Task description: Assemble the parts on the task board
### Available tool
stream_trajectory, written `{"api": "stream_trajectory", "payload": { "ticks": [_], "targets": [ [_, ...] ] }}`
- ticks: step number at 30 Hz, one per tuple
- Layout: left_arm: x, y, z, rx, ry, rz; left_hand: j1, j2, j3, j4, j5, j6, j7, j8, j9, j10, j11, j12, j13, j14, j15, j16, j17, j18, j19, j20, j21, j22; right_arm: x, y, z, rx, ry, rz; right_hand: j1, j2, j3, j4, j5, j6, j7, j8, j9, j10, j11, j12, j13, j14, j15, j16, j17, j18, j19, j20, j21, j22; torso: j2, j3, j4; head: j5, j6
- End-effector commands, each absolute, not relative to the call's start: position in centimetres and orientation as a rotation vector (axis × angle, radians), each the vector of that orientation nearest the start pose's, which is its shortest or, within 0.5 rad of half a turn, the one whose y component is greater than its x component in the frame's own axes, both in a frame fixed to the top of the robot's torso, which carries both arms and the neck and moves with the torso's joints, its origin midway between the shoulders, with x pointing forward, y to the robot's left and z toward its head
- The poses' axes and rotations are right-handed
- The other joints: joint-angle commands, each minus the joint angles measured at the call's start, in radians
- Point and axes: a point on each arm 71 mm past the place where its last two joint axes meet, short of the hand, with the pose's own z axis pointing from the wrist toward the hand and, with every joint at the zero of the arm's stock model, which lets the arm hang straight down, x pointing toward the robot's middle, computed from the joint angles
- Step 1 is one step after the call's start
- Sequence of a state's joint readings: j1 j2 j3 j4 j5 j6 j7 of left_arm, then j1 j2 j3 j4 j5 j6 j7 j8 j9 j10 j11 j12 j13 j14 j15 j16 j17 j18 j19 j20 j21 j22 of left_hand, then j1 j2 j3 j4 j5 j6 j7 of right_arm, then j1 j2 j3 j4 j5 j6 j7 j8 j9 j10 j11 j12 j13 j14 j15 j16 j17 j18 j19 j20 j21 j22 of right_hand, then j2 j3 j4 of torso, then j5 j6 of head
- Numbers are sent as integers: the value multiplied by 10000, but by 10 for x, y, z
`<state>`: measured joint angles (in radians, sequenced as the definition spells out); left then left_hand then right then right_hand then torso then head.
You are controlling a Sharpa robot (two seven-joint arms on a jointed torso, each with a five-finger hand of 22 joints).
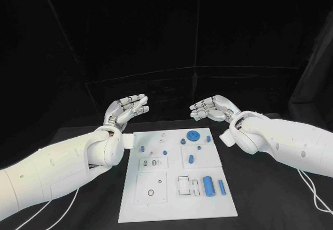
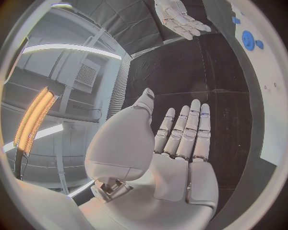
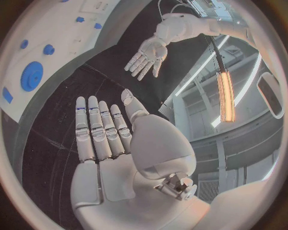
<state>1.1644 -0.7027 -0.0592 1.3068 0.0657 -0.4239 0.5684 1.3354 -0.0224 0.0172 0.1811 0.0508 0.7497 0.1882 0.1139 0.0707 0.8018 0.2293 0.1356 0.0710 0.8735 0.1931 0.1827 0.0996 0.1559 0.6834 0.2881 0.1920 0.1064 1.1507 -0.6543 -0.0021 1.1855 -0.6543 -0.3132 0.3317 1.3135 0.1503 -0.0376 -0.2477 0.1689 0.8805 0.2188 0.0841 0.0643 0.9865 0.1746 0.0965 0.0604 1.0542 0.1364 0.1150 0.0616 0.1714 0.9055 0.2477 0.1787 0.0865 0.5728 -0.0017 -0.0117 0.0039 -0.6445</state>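
Small blue plastic parts lie scattered over the flat white rectangular task board, which sits in the middle of the black bench with its long axis running away from the robot. A round blue gear and a few small blue pegs sit toward the board's far end; two longer blue cylinders lie side by side near the right edge of the near half, their long axes along the board's length.

Both hands hang in the air beyond the board's far end, so every part lies back toward the robot from them. The left robot hand hovers off the far-left corner, the right robot hand off the far-right corner; each is empty, thumb side up, fingers loosely apart and touching nothing. The right robot hand looks the nearer one to the gear and to the two cylinders, so a first reach probably falls to that arm, drawing back and down.

Outlined recesses on the board's near half are faint, and which part belongs in which cannot be told. The small pegs are too tiny to say whether they stand in holes or lie loose.
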Motion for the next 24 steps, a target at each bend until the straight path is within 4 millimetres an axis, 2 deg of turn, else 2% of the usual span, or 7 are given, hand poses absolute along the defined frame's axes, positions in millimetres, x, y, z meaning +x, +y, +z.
{"api": "stream_trajectory", "payload": {
  "ticks": [1,6,8,10,13,16,24],
  "targets": [
    [518,211,-202,-11047,12165,-15127,14,131,-51,-186,14,825,736,217,67,640,-146,260,38,555,-174,220,60,254,501,-24,216,60,539,-197,-200,2626,15694,10668,123,28,194,-424,-7,1076,-118,-55,25,1270,-272,-48,28,1309,-389,-19,23,136,1168,-407,476,77,206,10,27,-53,80],
    [509,210,-199,-10784,12489,-15528,27,343,-161,-564,4,1523,511,369,41,1654,-451,596,49,1597,-494,524,189,311,1413,-263,531,117,542,-194,-194,1251,15803,9675,344,-121,379,-436,109,1479,-241,-63,30,1901,-478,-75,40,1975,-656,40,47,126,1900,-746,1004,295,402,-51,89,-133,115],
    [505,208,-197,-10635,12657,-15723,5,453,-219,-725,6,1834,400,392,13,2142,-579,688,62,2067,-651,595,290,305,1778,-406,605,103,544,-192,-192,615,15866,9151,540,-275,509,-434,246,1685,-339,-62,34,2216,-609,-104,50,2537,-875,163,65,109,2415,-1011,1494,536,524,-81,125,-145,162],
    [501,206,-196,-10545,12791,-15877,-12,520,-265,-840,1,1974,356,351,-19,2335,-637,641,42,2254,-714,550,340,296,1956,-469,604,67,545,-190,-191,16,16002,8651,589,-400,565,-433,281,1745,-377,-96,24,2332,-663,-163,47,2914,-976,244,72,111,2714,-1179,1860,729,610,-100,168,-169,196],
    [495,203,-195,-10484,12957,-16084,-5,563,-284,-920,6,2052,332,322,-31,2439,-661,602,30,2382,-747,536,379,302,2063,-505,603,45,545,-186,-192,-753,16263,8001,446,-554,563,-407,134,1732,-385,-174,7,2310,-715,-302,33,3473,-1083,404,92,104,3039,-1319,2340,990,738,-116,228,-170,251],
    [488,200,-194,-10464,13092,-16288,19,594,-284,-984,7,2072,319,288,-40,2465,-671,557,16,2436,-761,514,400,301,2117,-521,596,28,545,-180,-193,-1502,16477,7378,255,-694,462,-376,-93,1631,-443,-212,0,2099,-748,-343,29,4548,-1264,1144,486,124,3298,-1456,2694,1180,832,-124,276,-165,269],
    [476,194,-191,-10440,13325,-16664,30,616,-292,-1051,7,2079,321,243,-49,2456,-666,489,-5,2441,-758,461,410,295,2146,-527,571,3,547,-166,-190,-3018,16650,6108,85,-788,445,-396,-84,1419,-567,-199,11,1880,-855,-302,53,4559,-1370,3645,2139,94,3610,-1684,4026,1965,1160,-153,460,-360,361]
  ]
}}
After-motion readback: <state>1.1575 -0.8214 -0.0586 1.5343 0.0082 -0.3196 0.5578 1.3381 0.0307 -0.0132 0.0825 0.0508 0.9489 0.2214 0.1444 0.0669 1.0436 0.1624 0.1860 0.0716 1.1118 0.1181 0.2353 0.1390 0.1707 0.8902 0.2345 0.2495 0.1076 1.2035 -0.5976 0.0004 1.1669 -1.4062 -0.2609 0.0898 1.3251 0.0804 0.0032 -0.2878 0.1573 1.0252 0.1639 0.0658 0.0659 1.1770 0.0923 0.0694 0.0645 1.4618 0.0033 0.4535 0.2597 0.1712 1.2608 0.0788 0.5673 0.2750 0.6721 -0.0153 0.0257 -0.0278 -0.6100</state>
